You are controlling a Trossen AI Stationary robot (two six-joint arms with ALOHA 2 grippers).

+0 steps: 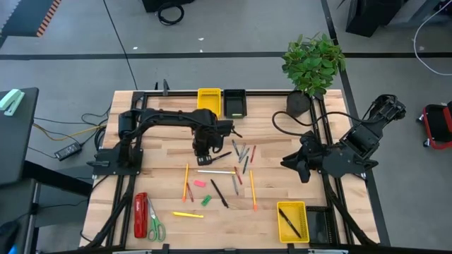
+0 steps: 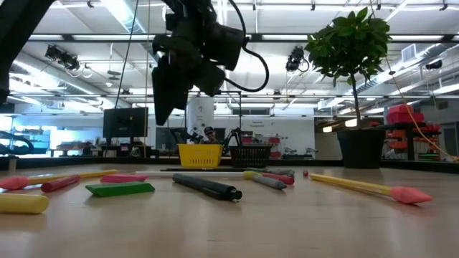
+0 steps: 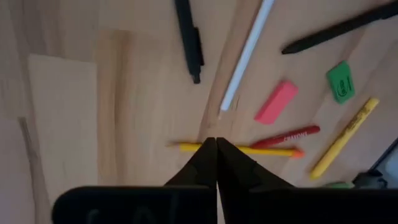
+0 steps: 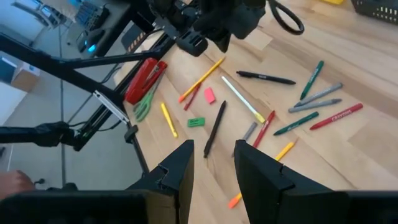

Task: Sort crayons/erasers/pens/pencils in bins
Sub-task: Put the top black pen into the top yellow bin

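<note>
- the worktop point(image 1: 141, 190) carries most of the clutter across its middle, and your four bins sit at its edges: a yellow bin point(image 1: 208, 99) and a black bin point(image 1: 234, 103) side by side at the far edge, and a second yellow bin point(image 1: 292, 220) at the near right with a black pen already lying in it; the fourth bin beside it is hard to make out.
- your left end effector point(image 3: 216, 149) hangs above the middle of the spread with its fingers clenched flat together and nothing between them, so judge this as a step between picks, not a carry.
- your right end effector point(image 4: 212, 163) waits raised off at the right side of the worktop, fingers apart and empty.
- straight below the left fingertips lies a yellow-orange pencil point(image 3: 239, 149), with a red crayon point(image 3: 286, 135) touching its far end and a white pencil point(image 3: 247, 53) just beyond.
- a pink eraser point(image 3: 277, 101) and a green eraser point(image 3: 339, 82) lie near, and a black pen point(image 3: 189, 37) lies further on.
- the next move calls for you to spread the left fingers, come down square across the pencil's bare stretch away from the crayon, then close and take it to a bin.
</note>
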